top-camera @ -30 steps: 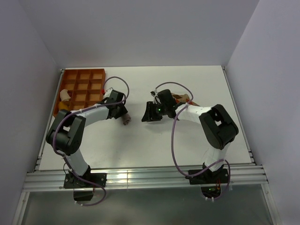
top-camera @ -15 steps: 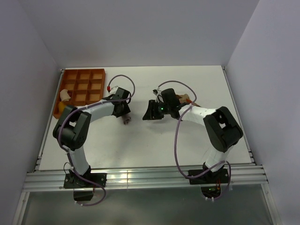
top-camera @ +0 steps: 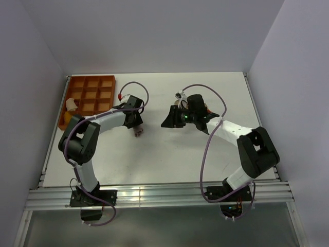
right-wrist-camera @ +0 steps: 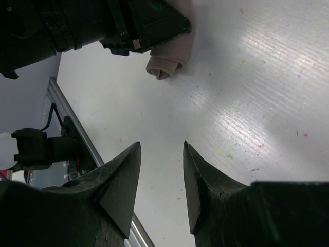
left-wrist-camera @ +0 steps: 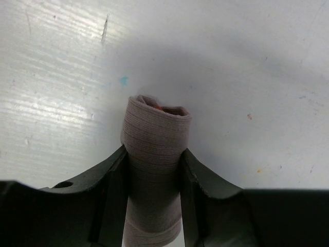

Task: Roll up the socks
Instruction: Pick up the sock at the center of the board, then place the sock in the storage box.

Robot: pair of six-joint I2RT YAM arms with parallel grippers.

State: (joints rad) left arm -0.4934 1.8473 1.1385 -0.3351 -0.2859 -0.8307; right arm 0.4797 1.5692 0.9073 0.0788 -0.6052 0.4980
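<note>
Clearly the grey-brown sock (left-wrist-camera: 157, 128), a tight roll left of centre on the table (top-camera: 169, 159), is pinched by the left jaws, its long axis running out between them; the right jaws are spread and empty, well apart to its right.

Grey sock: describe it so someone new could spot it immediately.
On the white table, look right of the orange tray at far left. The grey sock is a plain roll clamped in the left jaws, unlike the tan sock behind the right arm.
</note>
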